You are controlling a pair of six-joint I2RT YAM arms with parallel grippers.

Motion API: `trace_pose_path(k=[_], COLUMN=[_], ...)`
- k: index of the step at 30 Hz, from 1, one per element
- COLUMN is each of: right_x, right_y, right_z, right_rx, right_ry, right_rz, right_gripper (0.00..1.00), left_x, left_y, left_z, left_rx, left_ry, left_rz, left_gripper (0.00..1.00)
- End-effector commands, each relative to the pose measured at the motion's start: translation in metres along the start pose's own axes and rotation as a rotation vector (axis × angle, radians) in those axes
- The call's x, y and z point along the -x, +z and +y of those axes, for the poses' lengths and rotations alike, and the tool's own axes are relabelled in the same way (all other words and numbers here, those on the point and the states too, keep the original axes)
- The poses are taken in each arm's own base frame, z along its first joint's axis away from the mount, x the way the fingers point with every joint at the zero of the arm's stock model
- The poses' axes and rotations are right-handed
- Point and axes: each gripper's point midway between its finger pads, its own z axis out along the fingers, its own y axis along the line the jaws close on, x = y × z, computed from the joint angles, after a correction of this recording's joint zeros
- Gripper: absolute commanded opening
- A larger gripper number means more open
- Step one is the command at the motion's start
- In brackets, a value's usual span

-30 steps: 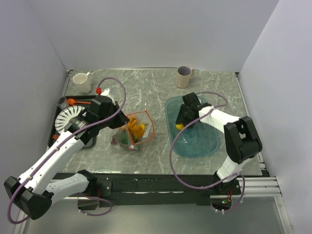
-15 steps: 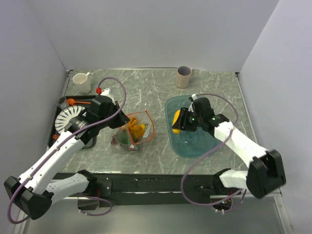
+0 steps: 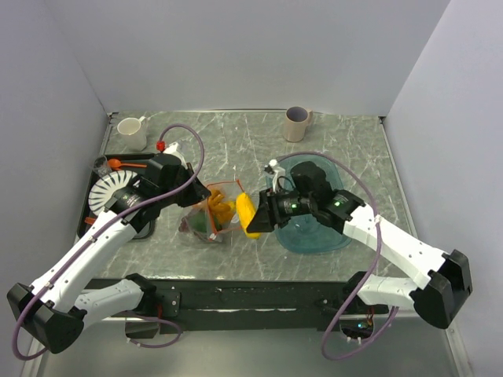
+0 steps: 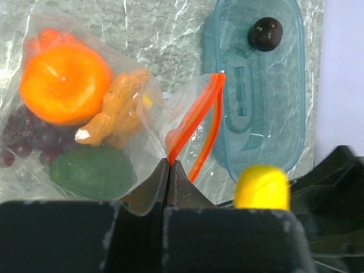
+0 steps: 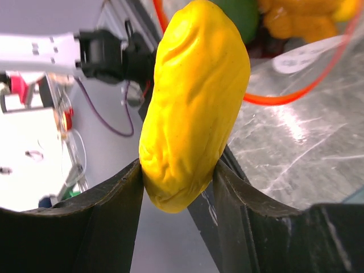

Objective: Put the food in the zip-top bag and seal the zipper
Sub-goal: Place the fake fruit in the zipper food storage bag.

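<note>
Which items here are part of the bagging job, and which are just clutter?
Job: zip-top bag, its zipper, fruits inside it, lemon in the right gripper, dark fruit in the teal tray, left gripper pinching the bag's mouth.
Lying about: white mug, beige mug, orange spoon, white slotted rack.

**Lemon leaves the tray, reaches the bag**

A second ago the right fingers (image 5: 108, 216) were down in the tray (image 3: 314, 239), by the middle of its left side, with the lemon (image 3: 245, 209) at their tips. Half a second ago they had drawn nearer along the tray's left side. Now they are off the tray, over the bench (image 3: 236, 149) to its left, and the lemon sits just beside the bag's (image 3: 200, 224) open mouth. The right arm (image 3: 393, 239) has swung its elbow out rightward and stretches across the tray.
</note>
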Motion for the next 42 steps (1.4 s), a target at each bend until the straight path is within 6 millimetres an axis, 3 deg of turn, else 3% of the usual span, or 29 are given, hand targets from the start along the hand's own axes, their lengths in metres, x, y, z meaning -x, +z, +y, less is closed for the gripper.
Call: trace_pose_path(k=[1, 7, 11, 15, 22, 25, 30, 33, 37, 42], right_x=[0.003, 0.024, 0.036, 0.028, 0.015, 0.021, 0.055, 0.063, 0.055, 0.046], right_y=[0.004, 0.018, 0.04, 0.058, 0.072, 0.078, 0.089, 0.095, 0.105, 0.1], right_z=[0.011, -0.001, -0.014, -0.028, -0.015, -0.02, -0.038, -0.043, -0.048, -0.059], right_rx=[0.024, -0.071, -0.121, -0.164, -0.154, -0.174, -0.324, -0.372, -0.404, -0.478], right_ry=[-0.054, -0.09, -0.091, -0.066, -0.12, -0.13, -0.111, -0.109, -0.138, -0.143], right_rz=[0.036, 0.055, 0.116, 0.204, 0.242, 0.228, 0.145, 0.125, 0.153, 0.159], right_gripper=[0.48, 0.48, 0.48, 0.45, 0.44, 0.45, 0.45, 0.48, 0.52, 0.68], left_x=[0.008, 0.006, 0.007, 0.007, 0.007, 0.006, 0.004, 0.005, 0.008, 0.006], left_y=[-0.002, -0.004, -0.005, -0.005, -0.006, -0.004, -0.002, -0.005, -0.01, -0.008], left_z=[-0.015, -0.017, -0.019, -0.021, -0.02, -0.021, -0.023, -0.026, -0.026, -0.021], left_rx=[-0.068, -0.078, -0.091, -0.1, -0.094, -0.1, -0.11, -0.13, -0.126, -0.113], left_ry=[0.006, 0.008, 0.0, -0.001, -0.005, 0.001, -0.003, -0.01, -0.009, -0.021], left_rz=[-0.022, -0.011, -0.015, -0.013, -0.02, -0.013, 0.004, -0.006, -0.021, -0.025], left_gripper=[0.01, 0.01, 0.01, 0.01, 0.01, 0.01, 0.01, 0.01, 0.01, 0.01])
